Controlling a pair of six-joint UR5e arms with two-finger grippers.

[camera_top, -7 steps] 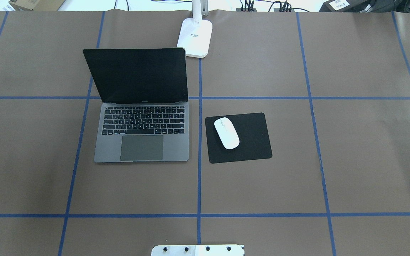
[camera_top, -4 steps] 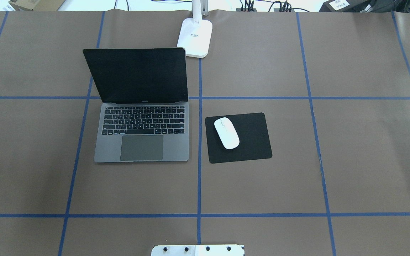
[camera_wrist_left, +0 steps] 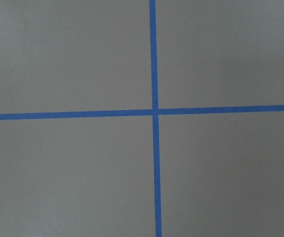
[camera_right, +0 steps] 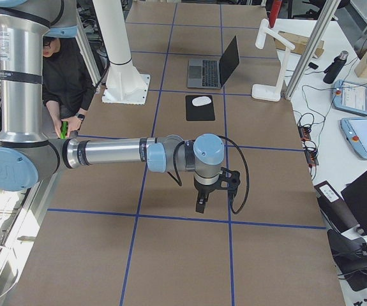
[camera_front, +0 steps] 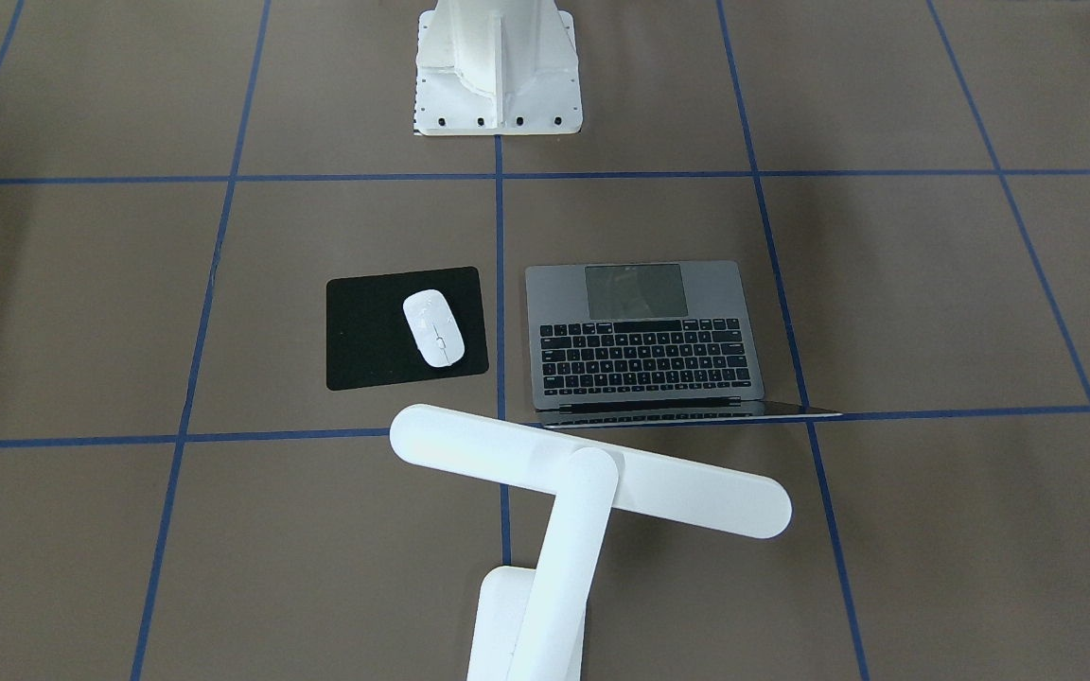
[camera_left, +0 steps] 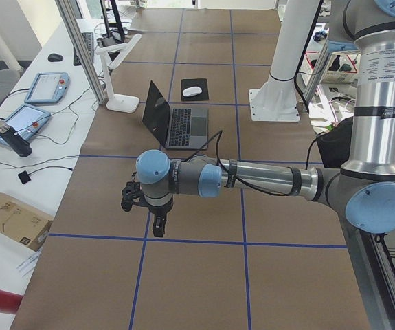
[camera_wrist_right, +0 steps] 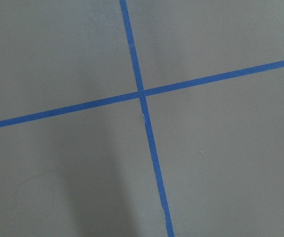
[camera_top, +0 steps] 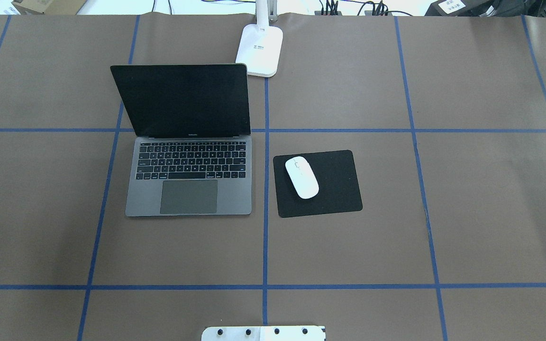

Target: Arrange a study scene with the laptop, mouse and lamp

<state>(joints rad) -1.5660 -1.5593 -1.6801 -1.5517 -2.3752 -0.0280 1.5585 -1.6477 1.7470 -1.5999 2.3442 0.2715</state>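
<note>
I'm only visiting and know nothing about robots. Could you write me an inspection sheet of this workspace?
Surface: brown paper-covered table with a blue tape grid.
Job's things: open dark-grey metal laptop, screen dark; glossy white oval mouse on a black square mat beside it; white T-shaped lamp at the table's far edge.
Clutter: nothing seen.
Tools: left tool and right tool hang over bare table, apart from everything; both are open.
Cables: black cable loops beside the right tool.
Surroundings: white ribbed pedestal; person behind the robot; control tablets on a white side bench.
</note>
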